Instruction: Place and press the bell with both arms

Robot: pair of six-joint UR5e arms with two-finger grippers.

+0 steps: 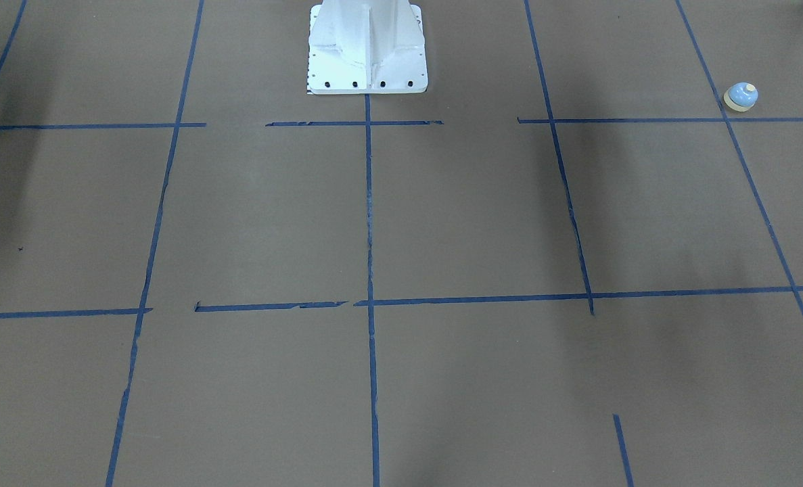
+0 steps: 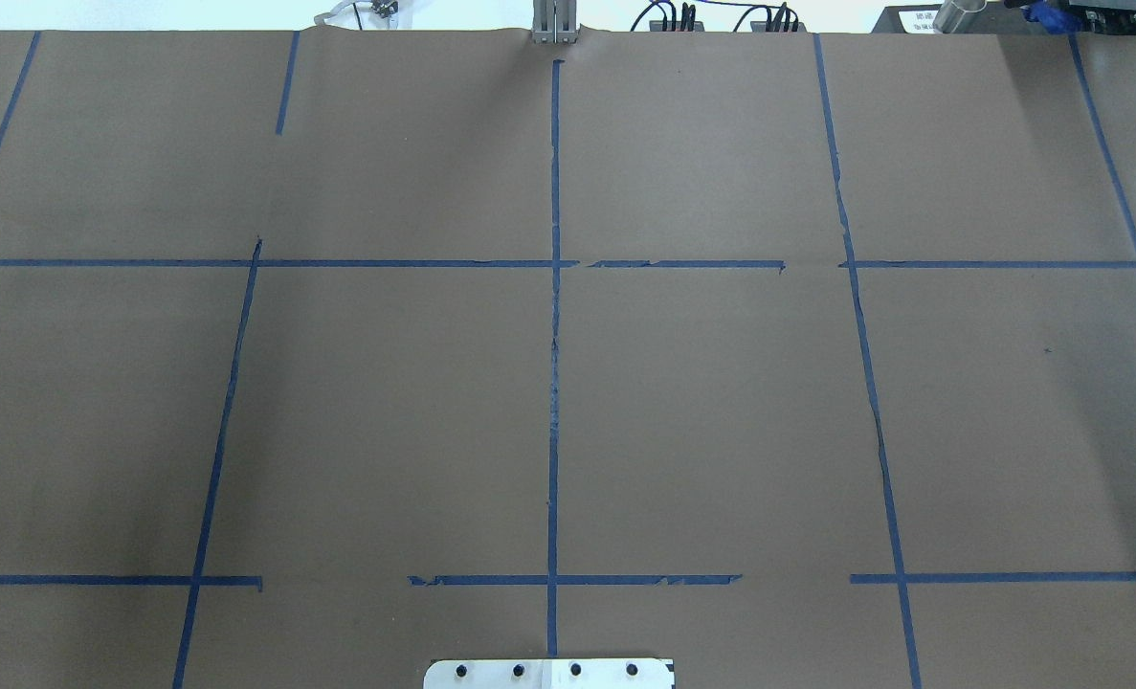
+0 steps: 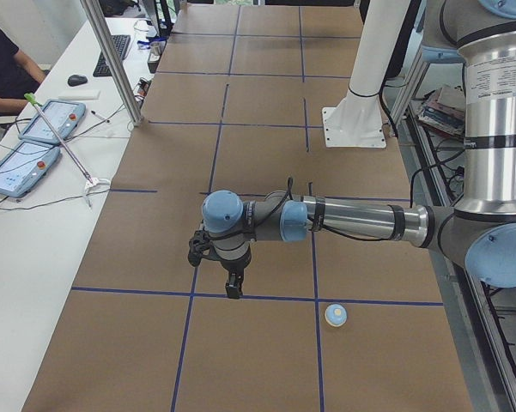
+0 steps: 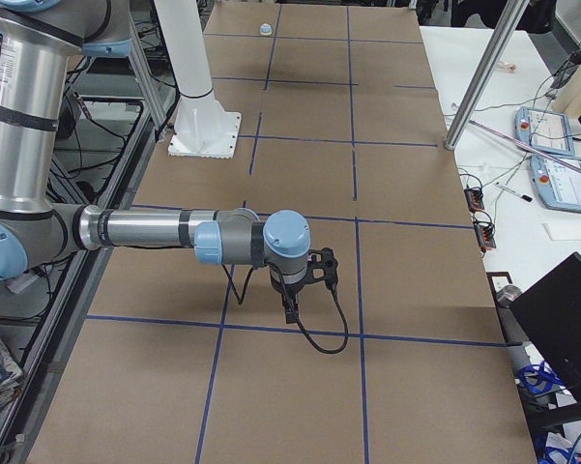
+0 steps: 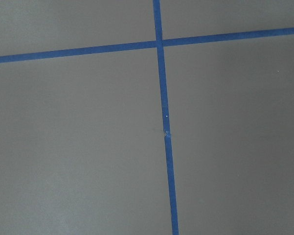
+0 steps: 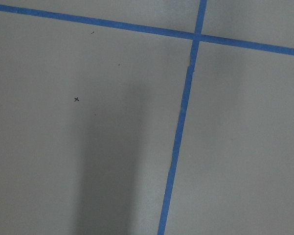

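Bell pickup looks not yet begun: the table, brown paper gridded with blue tape, bears it upright at the robot's left end, just beside a tape crossing. The left arm reaches high over the paper, with the left gripper hanging near it but apart, while the right arm and right gripper hover well apart at the other end. Both pairs of jaws are apart. Next, I judge, the left gripper must shift over it, descend and close; no writing is legible.
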